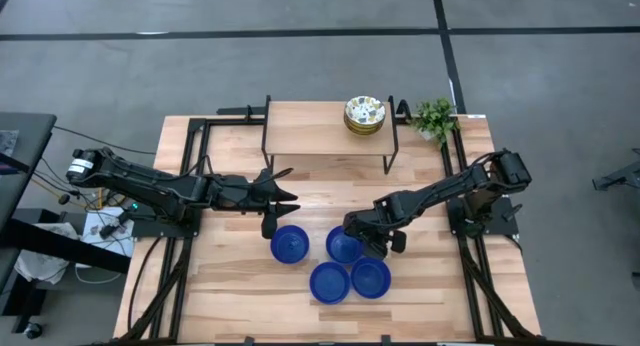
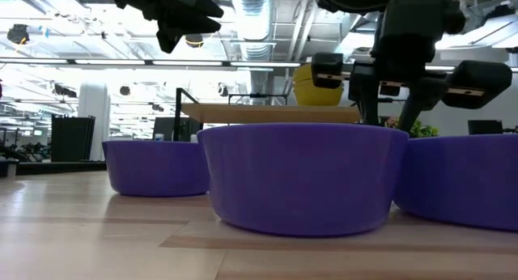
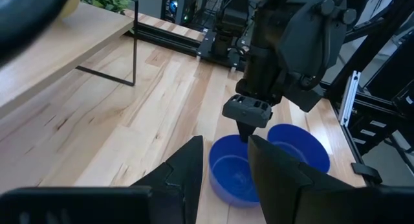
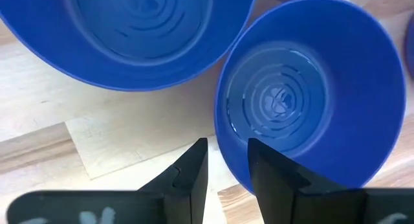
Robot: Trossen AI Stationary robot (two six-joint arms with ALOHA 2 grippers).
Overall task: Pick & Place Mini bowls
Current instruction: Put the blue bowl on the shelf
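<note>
Blue bowls (image 1: pixel 343 246): three clustering tightly, rims near touching; fourth apart to the left.
Right gripper (image 4: pixel 228 160): straddling a rim, fingers slightly apart.
Left gripper (image 1: pixel 268 224): hovering, slightly parted.
Risk: lifting could be nudging neighbours.

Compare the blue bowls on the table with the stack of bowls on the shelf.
The blue bowls are plain cobalt; the stacked bowls are pale with a flowered pattern. The blue ones sit singly on the table; the others are nested on the shelf. Both look similar in size and round.
</note>
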